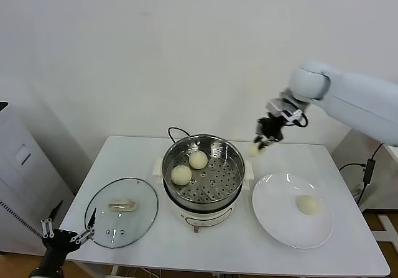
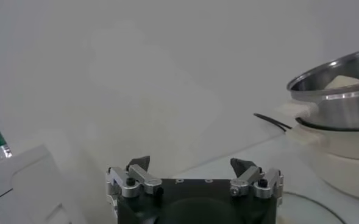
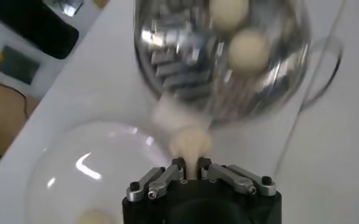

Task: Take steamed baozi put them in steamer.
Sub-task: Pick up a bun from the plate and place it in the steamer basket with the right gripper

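Observation:
Two cream-white baozi [image 1: 198, 160] [image 1: 181, 175] lie in the steel steamer [image 1: 231, 153] at the table's middle. A third baozi [image 1: 254, 148] hangs in the air between steamer and plate, with my right gripper [image 1: 260, 142] shut on it. In the right wrist view that baozi [image 3: 191, 142] is pinched between the fingertips, the steamer [image 3: 167, 55] beyond it. A further baozi [image 1: 308, 204] rests on the white plate [image 1: 273, 194]. My left gripper [image 1: 67, 233] stands open low at the table's front left corner, holding nothing.
A glass lid [image 1: 137, 222] with a cream handle lies left of the steamer. The cooker's black cord [image 1: 174, 130] loops behind it. A grey cabinet [image 1: 18, 166] stands to the far left.

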